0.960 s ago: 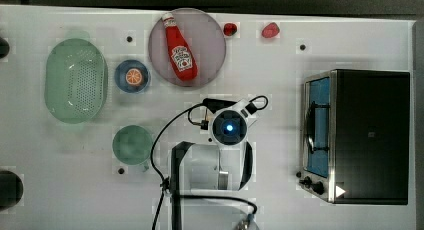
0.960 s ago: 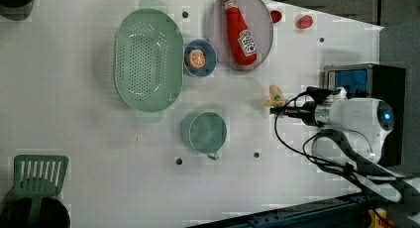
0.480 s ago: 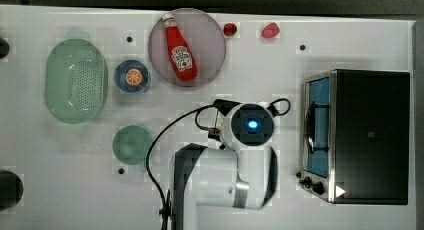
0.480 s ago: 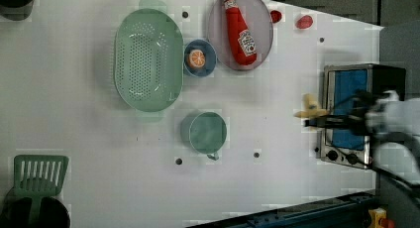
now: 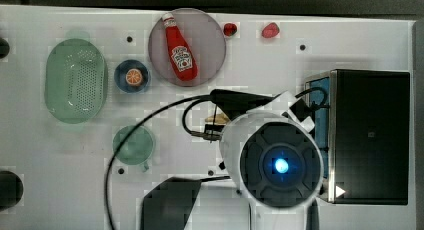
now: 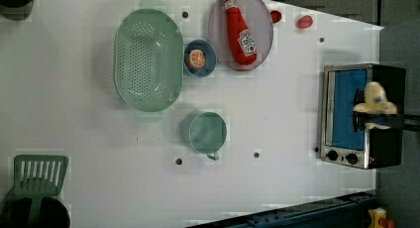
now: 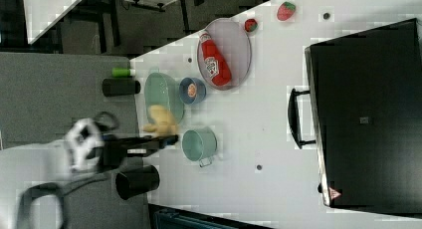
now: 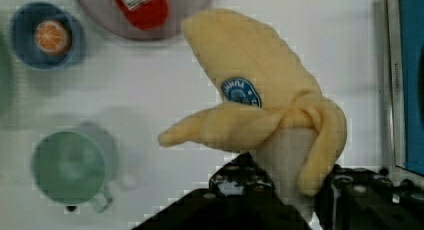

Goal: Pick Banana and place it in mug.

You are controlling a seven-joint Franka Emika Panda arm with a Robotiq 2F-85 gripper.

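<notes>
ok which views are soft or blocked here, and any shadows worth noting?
Top view: the arm's housing looms large and blurred, covering much of the table. Right view: the arm is smeared. Wrist view: banana sharp, mug soft, with a faint shadow beside it.

Four cameras on one white table (image 5: 260, 45)

The top view and left view look steeply down; the right view looks down from farther off, beyond the oven (image 7: 368, 114); the wrist view sits close above. All four share the mug (image 5: 132, 145) and ketchup bottle (image 6: 240, 29)
</notes>
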